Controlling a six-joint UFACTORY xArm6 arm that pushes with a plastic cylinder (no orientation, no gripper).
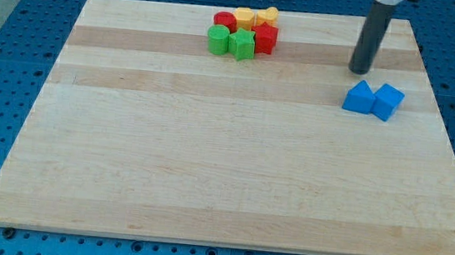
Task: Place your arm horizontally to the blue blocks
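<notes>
Two blue blocks lie side by side at the view's right: a blue triangular block (pixel 359 98) and a blue cube (pixel 387 102), touching each other. My dark rod comes down from the view's top right. My tip (pixel 358 71) rests on the board just above the blue triangular block, a short gap away from it, not touching.
A cluster of blocks sits at the view's top centre: a green cylinder (pixel 218 39), a green block (pixel 241 44), a red block (pixel 265 37), a red cylinder (pixel 224 19), a yellow block (pixel 245 17) and another yellow block (pixel 267 16). The wooden board (pixel 207 167) lies on a blue perforated table.
</notes>
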